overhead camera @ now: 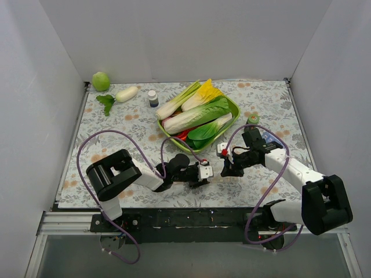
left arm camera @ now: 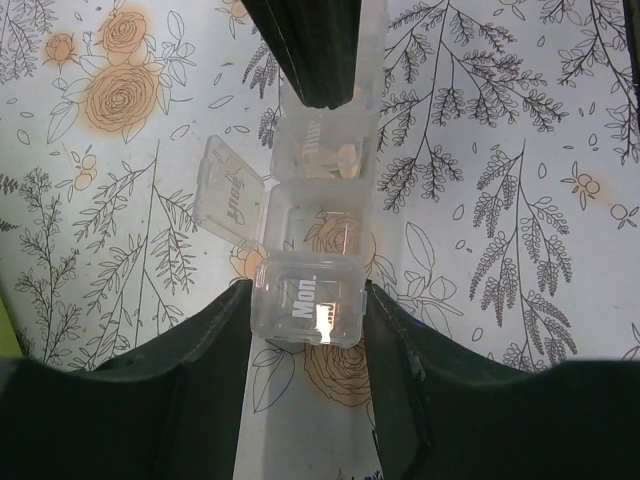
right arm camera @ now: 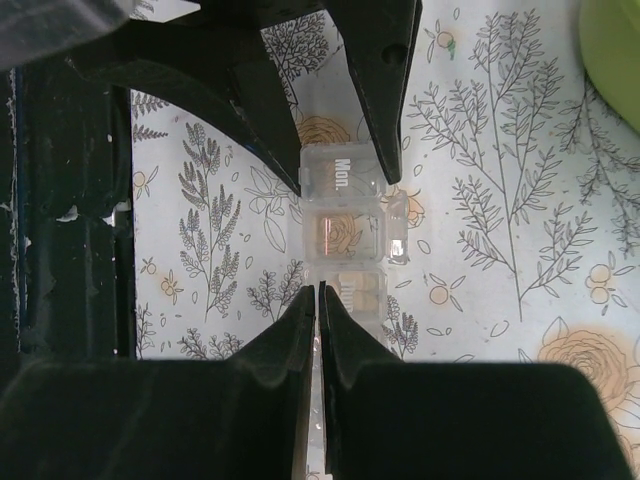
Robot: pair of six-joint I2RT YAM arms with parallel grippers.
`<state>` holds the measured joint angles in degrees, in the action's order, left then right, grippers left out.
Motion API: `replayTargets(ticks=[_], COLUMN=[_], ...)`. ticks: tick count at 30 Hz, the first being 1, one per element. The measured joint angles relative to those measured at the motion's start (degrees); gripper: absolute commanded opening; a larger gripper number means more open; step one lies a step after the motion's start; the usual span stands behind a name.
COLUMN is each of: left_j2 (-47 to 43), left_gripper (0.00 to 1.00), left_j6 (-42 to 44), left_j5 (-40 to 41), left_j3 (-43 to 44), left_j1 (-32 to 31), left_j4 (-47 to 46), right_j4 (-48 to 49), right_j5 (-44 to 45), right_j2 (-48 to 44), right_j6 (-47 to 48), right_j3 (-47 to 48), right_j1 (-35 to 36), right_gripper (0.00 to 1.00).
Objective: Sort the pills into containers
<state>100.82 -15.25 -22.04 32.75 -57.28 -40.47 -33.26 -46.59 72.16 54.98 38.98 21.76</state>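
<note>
The clear pill-organizer strip lies on the flowered cloth between my two grippers. My left gripper is shut on its end compartment, marked "Mon." The middle compartment's lid stands open to the side, and the compartment looks empty. The far compartment holds beige pills. My right gripper is shut, with its tips in the air a little above the strip. The strip and the left gripper also show in the right wrist view. In the top view the grippers meet at the table's front middle.
A green tray of leafy vegetables stands behind the grippers. A small green bottle stands by the right arm. A white bottle, a white radish and a green fruit lie at the back left.
</note>
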Motion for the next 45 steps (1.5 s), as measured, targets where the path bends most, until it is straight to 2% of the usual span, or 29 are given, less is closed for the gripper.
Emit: replayTargets(ticks=[11, 16, 22, 29, 37, 42, 45], left_j2=[-1.0, -1.1, -1.1, -1.1, -1.1, -1.1, -1.1], left_gripper=[0.07, 0.05, 0.05, 0.04, 0.04, 0.04, 0.03], left_j6=[-2.0, -2.7, -3.5, -4.1, -4.2, -4.5, -4.7], left_j5=[1.9, 2.6, 4.0, 5.5, 6.3, 6.5, 6.6], left_j3=[0.0, 0.0, -0.1, -0.1, -0.1, -0.1, -0.1], left_j1=[-0.3, -0.7, -1.2, -1.8, -1.8, -1.8, -1.8], left_j4=[1.8, 1.8, 1.5, 1.2, 1.2, 1.2, 1.2], right_j4=[0.3, 2.0, 3.7, 1.0, -2.5, -1.2, 0.5], right_j5=[1.2, 6.3, 5.1, 6.9, 6.7, 6.9, 8.6], right_j2=[-1.8, 4.7, 7.9, 5.9, 0.5, 1.9, 6.9], right_j6=[-1.1, -1.2, -3.8, -3.7, -3.7, -4.2, -5.4], right_j3=[1.3, -1.0, 0.8, 1.7, 7.4, 4.7, 1.6], right_j1=[0.2, 3.2, 4.6, 4.6, 4.6, 4.6, 4.6], right_gripper=[0.06, 0.04, 0.04, 0.04, 0.05, 0.04, 0.03])
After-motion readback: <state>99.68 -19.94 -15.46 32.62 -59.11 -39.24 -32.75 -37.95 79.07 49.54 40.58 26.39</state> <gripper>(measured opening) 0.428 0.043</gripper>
